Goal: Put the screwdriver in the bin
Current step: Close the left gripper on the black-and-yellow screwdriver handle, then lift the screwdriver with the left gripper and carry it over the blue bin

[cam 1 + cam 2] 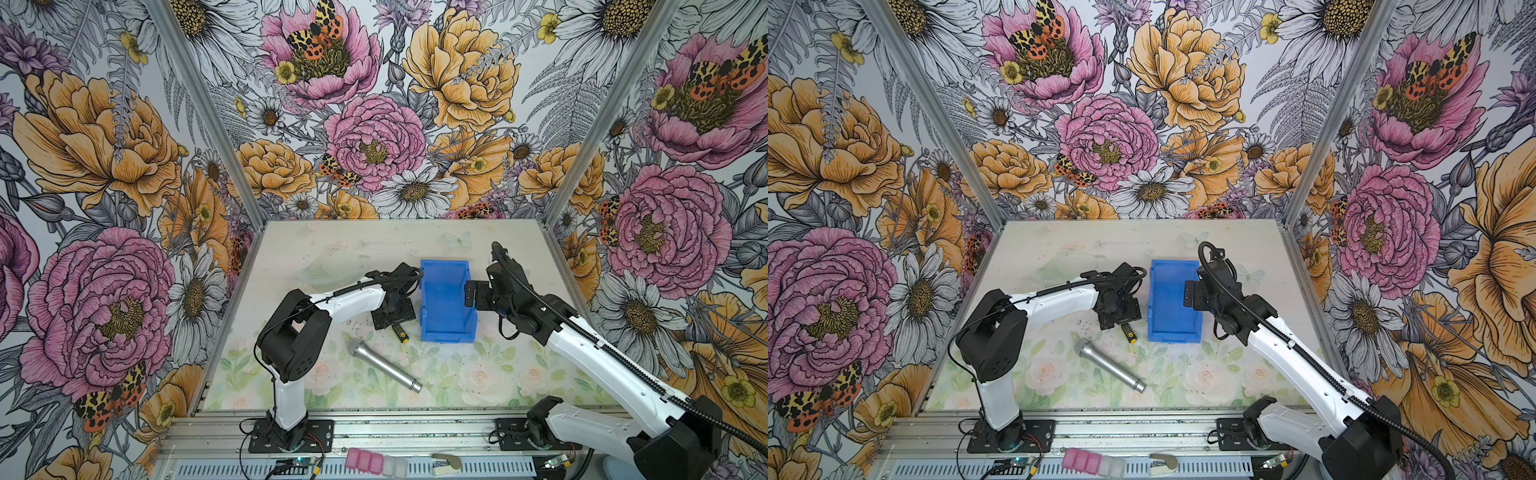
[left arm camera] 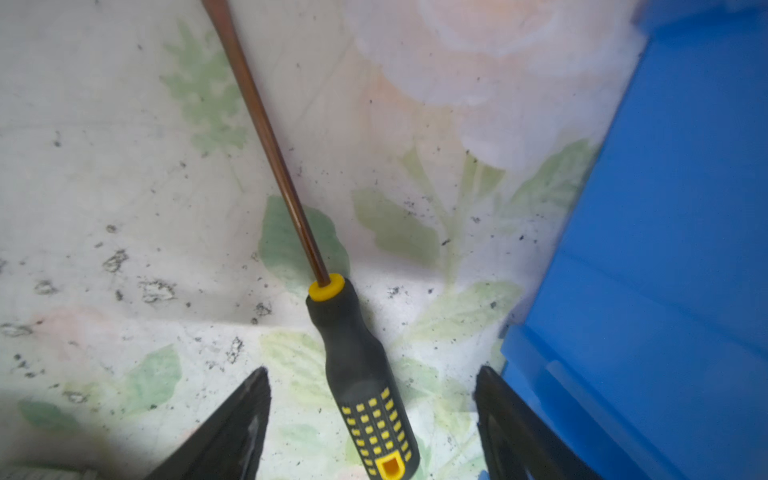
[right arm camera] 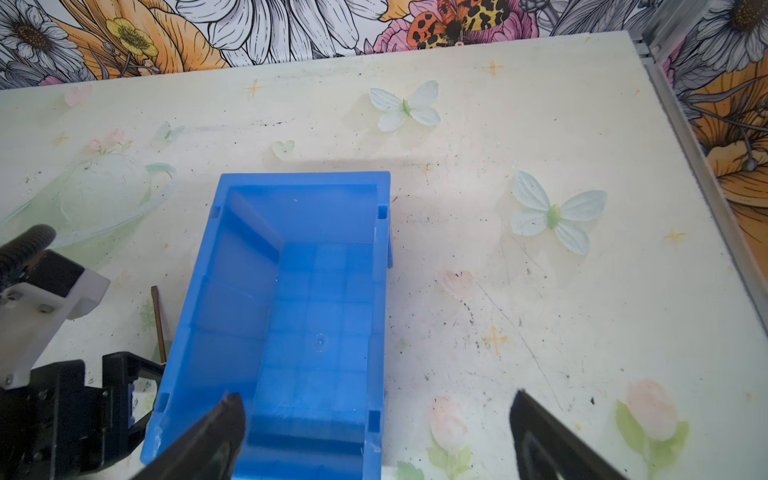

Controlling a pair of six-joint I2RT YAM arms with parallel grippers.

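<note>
The left arm (image 1: 353, 299) and the right arm (image 1: 611, 374) are both wearing glossy white shells (image 1: 286, 399) on their long links, with chunky matte black housings (image 1: 291, 345) bulging at the joints. A ribbed black conduit (image 1: 540, 298) is running along the right arm's white shell, and black base plates (image 1: 320, 428) studded with silver screws are sitting under both arms. Black wedge-shaped fingers (image 2: 232, 428) are tapering to narrow tips on the left tool (image 2: 372, 374) and the right tool (image 3: 376, 395).

The screwdriver (image 2: 360, 374) lies flat on the speckled, flower-printed table (image 2: 124, 187), its dotted handle between the left gripper's (image 2: 372, 370) spread fingers (image 2: 245, 419), neither touching it, with the blue bin (image 2: 685, 249) just beside one finger.
</note>
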